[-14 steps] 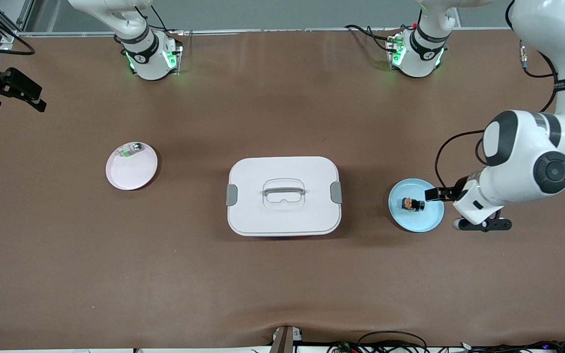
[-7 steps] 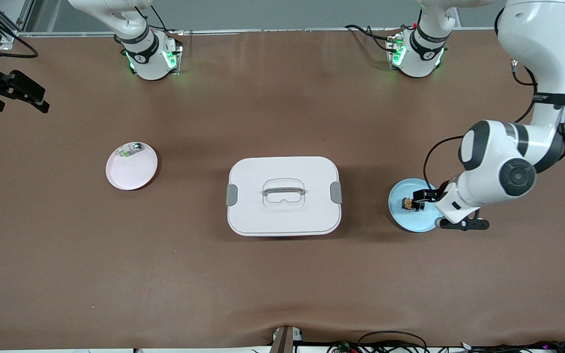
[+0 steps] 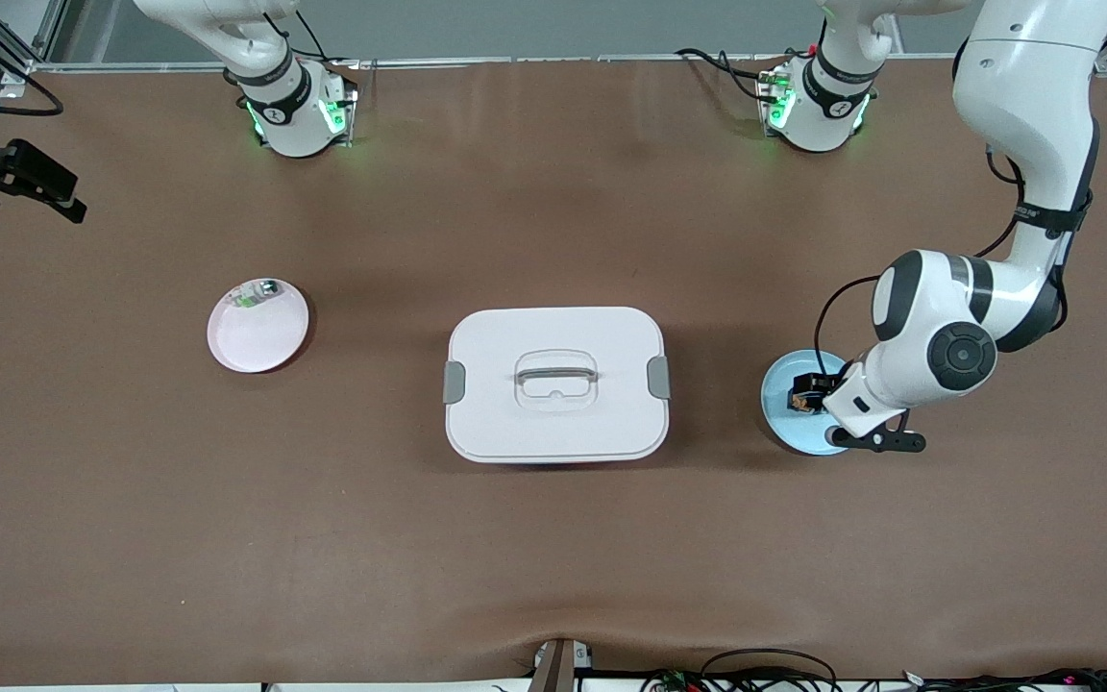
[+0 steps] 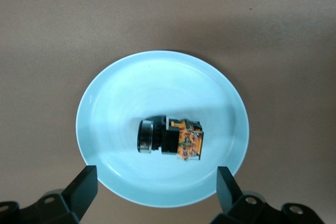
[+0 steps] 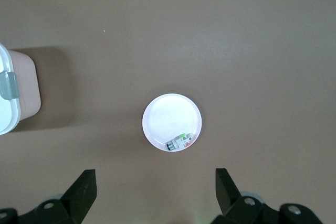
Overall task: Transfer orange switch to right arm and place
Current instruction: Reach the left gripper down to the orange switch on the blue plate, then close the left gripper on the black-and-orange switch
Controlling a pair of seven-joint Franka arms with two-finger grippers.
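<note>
Pick-up stage: left gripper (image 4: 156,182) open over orange switch (image 4: 171,138) at blue plate's (image 4: 121,93) centre; next, descend and close. Right gripper (image 5: 152,184) open, waiting high over the pink plate (image 5: 170,116), switch at its 5 o'clock.

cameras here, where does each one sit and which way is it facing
Front view: high across the table, facing both bases; shows both arms, the white box and two plates.
Left wrist view: looks down past its open fingers at the orange switch on the blue plate.
Right wrist view: high up, looking down at the pink plate.
Each plate appears in the front view too.
</note>
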